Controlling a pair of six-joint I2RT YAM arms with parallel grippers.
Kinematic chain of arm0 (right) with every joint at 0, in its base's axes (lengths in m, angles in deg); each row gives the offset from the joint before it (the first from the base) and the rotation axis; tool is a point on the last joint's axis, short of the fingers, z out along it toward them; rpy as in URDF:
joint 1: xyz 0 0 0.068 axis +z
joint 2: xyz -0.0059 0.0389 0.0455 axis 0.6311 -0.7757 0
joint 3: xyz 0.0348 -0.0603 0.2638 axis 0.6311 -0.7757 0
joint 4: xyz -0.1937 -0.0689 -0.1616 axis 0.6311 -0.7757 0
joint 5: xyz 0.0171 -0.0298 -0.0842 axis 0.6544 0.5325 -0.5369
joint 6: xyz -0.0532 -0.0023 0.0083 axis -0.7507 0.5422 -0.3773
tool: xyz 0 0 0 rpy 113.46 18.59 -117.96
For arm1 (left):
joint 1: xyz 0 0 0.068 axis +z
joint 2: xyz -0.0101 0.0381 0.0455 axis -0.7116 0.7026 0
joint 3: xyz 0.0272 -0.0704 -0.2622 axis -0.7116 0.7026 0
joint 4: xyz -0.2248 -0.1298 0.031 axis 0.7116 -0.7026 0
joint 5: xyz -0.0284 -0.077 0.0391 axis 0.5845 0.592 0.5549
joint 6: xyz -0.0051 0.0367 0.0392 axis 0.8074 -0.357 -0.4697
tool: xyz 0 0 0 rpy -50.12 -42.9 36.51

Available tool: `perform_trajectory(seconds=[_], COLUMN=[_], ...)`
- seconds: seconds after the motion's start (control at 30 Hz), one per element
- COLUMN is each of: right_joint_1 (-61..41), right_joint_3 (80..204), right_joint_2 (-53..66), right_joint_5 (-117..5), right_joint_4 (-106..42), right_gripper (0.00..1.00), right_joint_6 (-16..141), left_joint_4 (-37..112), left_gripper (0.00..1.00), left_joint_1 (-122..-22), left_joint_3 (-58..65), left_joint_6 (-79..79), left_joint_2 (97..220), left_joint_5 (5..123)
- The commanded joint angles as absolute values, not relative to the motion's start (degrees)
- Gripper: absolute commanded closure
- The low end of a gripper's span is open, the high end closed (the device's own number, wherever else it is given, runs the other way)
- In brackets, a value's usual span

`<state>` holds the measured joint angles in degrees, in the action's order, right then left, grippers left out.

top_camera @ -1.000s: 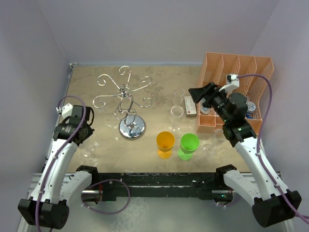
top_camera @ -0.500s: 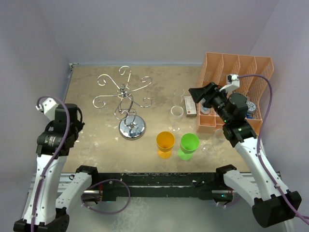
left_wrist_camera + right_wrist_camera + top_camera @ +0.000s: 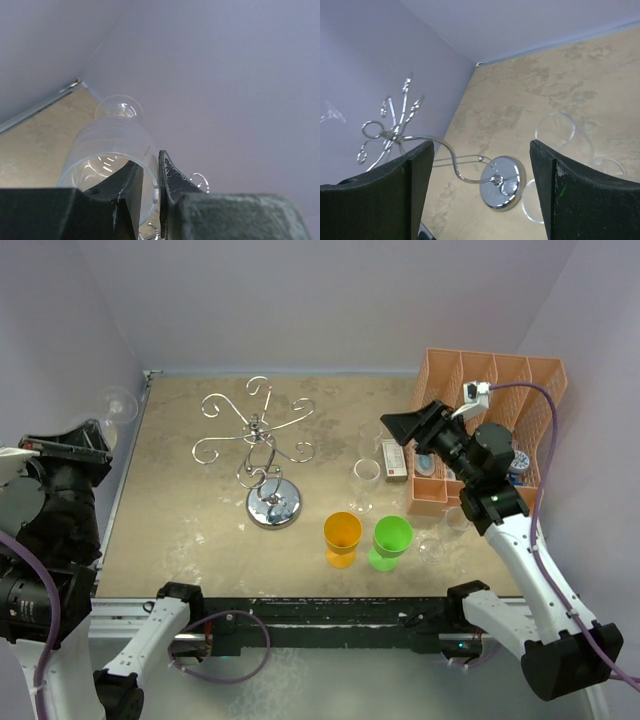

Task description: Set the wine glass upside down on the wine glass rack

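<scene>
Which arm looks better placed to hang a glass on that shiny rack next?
Probably left: the left gripper pinches a clear wine glass by its rim, raised left of the rack. The right gripper is open, empty.

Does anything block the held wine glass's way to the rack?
Nothing visible. The wine glass in the left gripper hangs left of the rack; the orange cup and green cup stand right of it.

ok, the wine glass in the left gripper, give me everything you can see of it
Clear wine glass, glass or plastic by its look: faintly ribbed bowl, round foot at the far end, stem hard to make out. The left gripper pinches the bowl's rim wall, one finger inside, one outside. It is held in the air at the table's left side, near the wall, touching nothing else.
</scene>
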<state>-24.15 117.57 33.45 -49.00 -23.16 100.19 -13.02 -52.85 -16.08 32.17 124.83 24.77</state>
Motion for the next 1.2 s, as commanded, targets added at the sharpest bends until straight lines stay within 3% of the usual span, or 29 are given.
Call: perform_trajectory(seconds=[0.0, 0.23, 0.6, 1.0, 1.17], right_joint_1=[-23.7, -18.7, -6.5, 8.9, 12.1], right_joint_3=[120.1, 119.7, 130.0, 143.3, 148.6], right_joint_2=[32.9, 31.0, 22.7, 11.8, 7.5], right_joint_5=[-40.9, -39.2, -53.5, -73.7, -75.2], right_joint_4=[-13.2, 1.1, 12.0, 4.6, 2.1], right_gripper=[0.21, 0.21, 0.33, 0.44, 0.46], right_joint_6=[104.3, 108.5, 117.9, 128.7, 133.0], left_joint_4=[-0.8, 5.1, 23.3, 37.8, 42.8], left_gripper=[0.87, 0.87, 0.86, 0.84, 0.84], left_joint_1=[-52.4, -52.5, -52.5, -52.5, -52.4], left_joint_3=[-19.1, -18.7, -10.4, -3.7, -1.5], left_joint_6=[29.3, 27.8, 33.9, 40.5, 43.3], left_joint_2=[126.8, 126.8, 128.2, 130.4, 130.4], left_joint_5=[33.8, 43.8, 62.2, 73.3, 76.6])
